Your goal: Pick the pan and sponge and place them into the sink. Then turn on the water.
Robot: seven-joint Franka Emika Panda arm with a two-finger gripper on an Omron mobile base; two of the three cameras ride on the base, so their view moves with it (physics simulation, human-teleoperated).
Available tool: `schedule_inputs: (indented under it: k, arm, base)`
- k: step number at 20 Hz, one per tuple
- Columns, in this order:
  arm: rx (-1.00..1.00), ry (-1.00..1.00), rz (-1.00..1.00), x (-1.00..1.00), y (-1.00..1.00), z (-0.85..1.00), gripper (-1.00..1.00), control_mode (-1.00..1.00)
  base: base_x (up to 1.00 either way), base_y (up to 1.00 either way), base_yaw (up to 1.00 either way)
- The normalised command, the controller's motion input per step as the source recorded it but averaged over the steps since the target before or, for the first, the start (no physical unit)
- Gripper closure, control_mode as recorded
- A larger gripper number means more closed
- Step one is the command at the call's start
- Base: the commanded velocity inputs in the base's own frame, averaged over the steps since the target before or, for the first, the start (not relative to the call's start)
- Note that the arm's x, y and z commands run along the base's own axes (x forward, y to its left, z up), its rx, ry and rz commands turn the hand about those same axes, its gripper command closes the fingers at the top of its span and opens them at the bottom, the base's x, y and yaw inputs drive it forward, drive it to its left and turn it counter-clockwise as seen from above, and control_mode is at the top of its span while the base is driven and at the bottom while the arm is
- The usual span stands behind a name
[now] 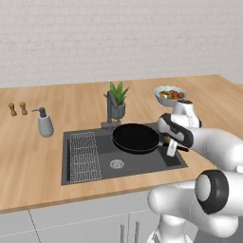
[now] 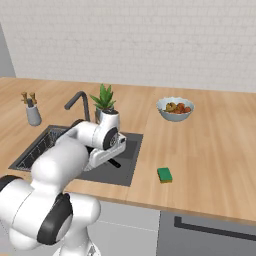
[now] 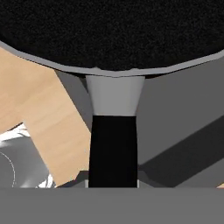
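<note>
Left base view: gripper [image 1: 172, 151] pinching pan [image 1: 135, 138] handle, pan over sink [image 1: 76, 176] | lower level, release w/ handle at 3 o'clock | sponge [image 2: 164, 174] on counter, next.

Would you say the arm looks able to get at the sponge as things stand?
Probably not yet: the tool is shut on the pan over the sink. The sponge lies unobstructed on the counter.

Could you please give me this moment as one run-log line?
phase: carrying pan | hand: shut on pan handle | pan: over sink | sponge: on counter, right of sink | faucet: no water
</note>
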Motion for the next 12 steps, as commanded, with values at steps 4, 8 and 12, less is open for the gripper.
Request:
schedule_inputs:
  k: [4, 8, 12]
  arm:
    - [0.0, 0.07, 0.0, 0.43, 0.0, -0.51, 1.0, -1.0]
    - [0.0, 0.08, 0.0, 0.48, 0.0, -0.5, 1.0, -1.0]
    - [0.0, 0.0, 0.0, 0.46, 0.0, -0.36, 1.0, -1.0]
  base:
    - [0.0, 0.0, 0.0]
    - [0.0, 0.0, 0.0]
    - [0.0, 0.0, 0.0]
